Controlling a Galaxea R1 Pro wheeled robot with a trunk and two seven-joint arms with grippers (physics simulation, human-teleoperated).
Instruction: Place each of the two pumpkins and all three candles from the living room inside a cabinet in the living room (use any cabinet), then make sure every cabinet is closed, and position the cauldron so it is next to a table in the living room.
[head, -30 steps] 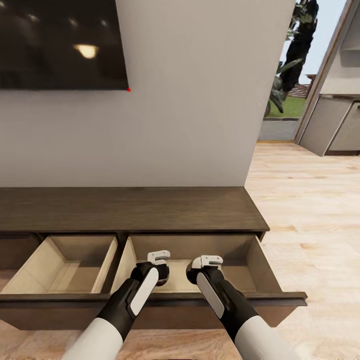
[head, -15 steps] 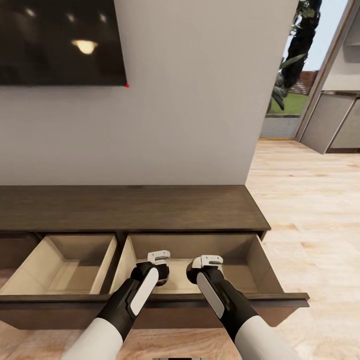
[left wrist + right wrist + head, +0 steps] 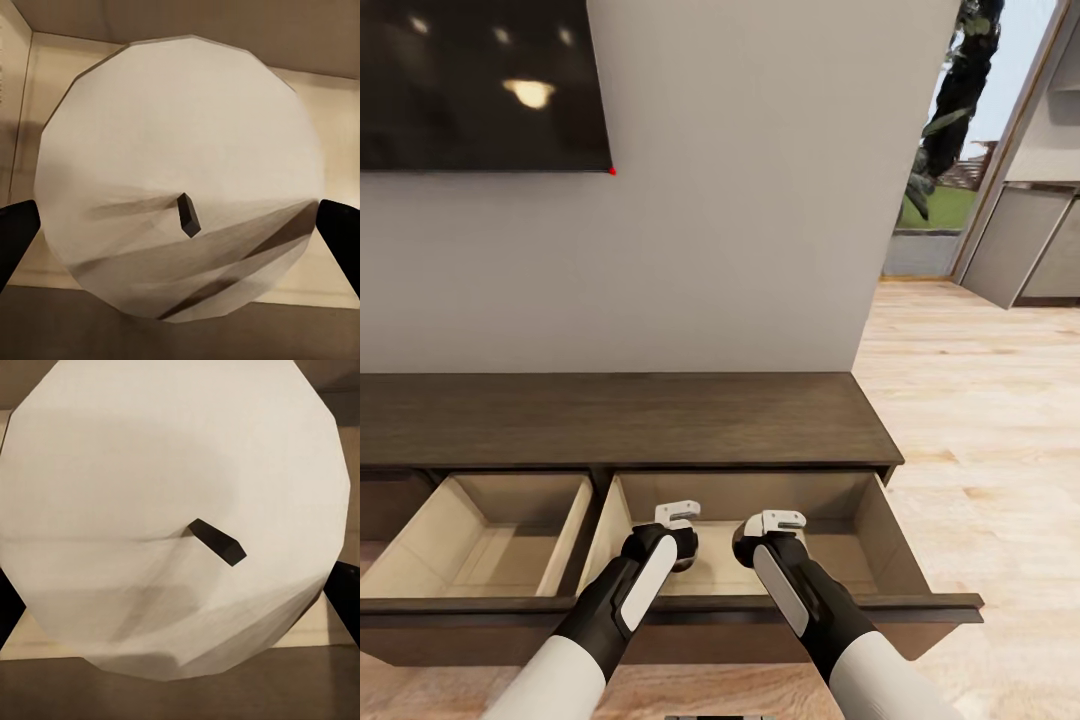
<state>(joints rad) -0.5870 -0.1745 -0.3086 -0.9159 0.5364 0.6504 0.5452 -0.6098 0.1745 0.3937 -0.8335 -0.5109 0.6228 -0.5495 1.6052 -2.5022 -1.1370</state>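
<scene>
Both arms are hanging over the right-hand open drawer [image 3: 840,520] of the dark brown cabinet [image 3: 620,420], which sits against the grey wall [image 3: 740,200] under a TV [image 3: 480,85]. The left gripper [image 3: 678,515] and right gripper [image 3: 782,522] are side by side above the beige drawer bottom, pointing down into it.

In the left wrist view there's a pale round candle [image 3: 180,180] seen from the top, dark wick in the middle, sitting between the two dark fingertips [image 3: 16,229], one at each edge of it. Looks like it's clamped on the candle, with the drawer floor behind it. Same deal on the right wrist view: another candle [image 3: 172,510] with its wick, fingertips [image 3: 346,592] poking out on both sides, gripped too.

The second drawer [image 3: 490,530] to the left is open as well. Wood floor [image 3: 980,400] runs off to the right toward a doorway.
</scene>
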